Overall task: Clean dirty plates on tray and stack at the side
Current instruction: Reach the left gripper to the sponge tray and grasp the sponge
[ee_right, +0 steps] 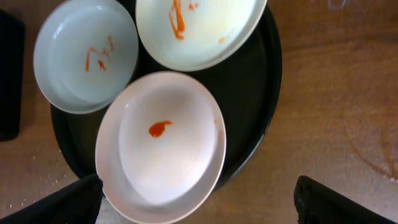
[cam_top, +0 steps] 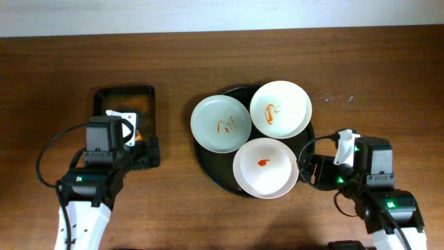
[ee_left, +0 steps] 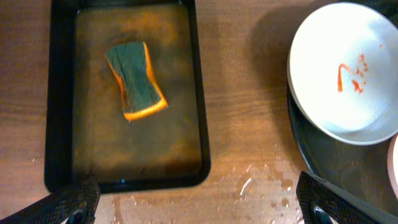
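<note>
Stained plates (cam_top: 220,123) crowd the round tray (cam_top: 208,167) mid-desk; the sponge (ee_left: 135,81) lies in the small left tray (ee_left: 62,93); left jaws and right jaws gape empty; the near plate (cam_top: 266,167) overhangs the rim, so scrubbing may tip it.

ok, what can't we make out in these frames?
- Sponge: in the overhead view, the left arm covers nearly all of it.
- Cream plate: in the right wrist view, cut off by the top edge.
- White plate: in the left wrist view, only a sliver at the right edge.
- Round tray floor: in every view, plates cover most of it.
- Left gripper, right gripper: in the wrist views, only the fingertips show, at the bottom edge.
</note>
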You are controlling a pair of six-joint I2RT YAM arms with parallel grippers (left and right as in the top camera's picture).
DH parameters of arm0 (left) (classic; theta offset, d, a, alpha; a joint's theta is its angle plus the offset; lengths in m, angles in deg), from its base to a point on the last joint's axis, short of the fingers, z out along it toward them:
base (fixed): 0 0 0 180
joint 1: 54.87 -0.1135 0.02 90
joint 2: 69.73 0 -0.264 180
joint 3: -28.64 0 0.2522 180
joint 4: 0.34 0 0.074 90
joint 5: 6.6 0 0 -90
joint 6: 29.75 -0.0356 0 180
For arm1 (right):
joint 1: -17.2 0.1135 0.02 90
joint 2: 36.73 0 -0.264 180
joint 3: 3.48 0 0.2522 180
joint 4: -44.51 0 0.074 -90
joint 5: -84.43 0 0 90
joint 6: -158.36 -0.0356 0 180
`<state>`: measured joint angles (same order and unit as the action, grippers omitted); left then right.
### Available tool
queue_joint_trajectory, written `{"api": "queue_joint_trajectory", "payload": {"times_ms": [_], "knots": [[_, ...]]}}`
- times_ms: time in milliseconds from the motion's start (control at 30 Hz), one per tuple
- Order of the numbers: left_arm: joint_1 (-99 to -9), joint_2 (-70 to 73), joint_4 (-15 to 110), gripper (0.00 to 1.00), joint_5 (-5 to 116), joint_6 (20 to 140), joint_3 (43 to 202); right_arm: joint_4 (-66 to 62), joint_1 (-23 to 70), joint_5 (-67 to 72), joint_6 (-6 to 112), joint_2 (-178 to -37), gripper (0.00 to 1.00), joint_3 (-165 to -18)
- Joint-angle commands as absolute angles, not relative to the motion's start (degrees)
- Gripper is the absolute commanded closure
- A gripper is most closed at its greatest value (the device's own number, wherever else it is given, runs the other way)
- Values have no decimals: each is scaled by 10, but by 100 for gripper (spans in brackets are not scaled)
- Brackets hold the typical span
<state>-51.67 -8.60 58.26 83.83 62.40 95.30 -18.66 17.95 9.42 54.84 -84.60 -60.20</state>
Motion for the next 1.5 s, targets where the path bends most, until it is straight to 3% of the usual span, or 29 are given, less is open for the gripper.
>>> {"api": "queue_joint_trajectory", "payload": {"times_ms": [0,200,300,433,533,600,867,933,1100,1233,1467], "knots": [[-533,-60,556,1,830,615,977,-196,183,105,545,-855,1,-612],[-621,121,525,11,826,558,1090,-196,183,105,545,-855,0,-612],[-654,230,481,20,825,572,1091,-197,183,105,545,-855,0,-612],[-656,302,460,36,810,572,1091,-196,183,105,545,-855,0,-612],[-655,343,430,38,801,572,1091,-197,183,105,545,-855,0,-612],[-655,355,424,44,802,572,1091,-197,183,105,545,-855,0,-612],[-655,389,410,44,797,572,1091,-197,183,105,545,-855,0,-612],[-655,389,408,62,797,572,1091,-197,183,105,545,-855,0,-612],[-655,389,409,75,797,572,1091,-197,183,105,545,-855,0,-612],[-654,388,413,99,795,572,1091,-197,183,103,545,-855,0,-612],[-654,252,443,100,723,572,1092,-201,183,97,545,-855,0,-612]]}}
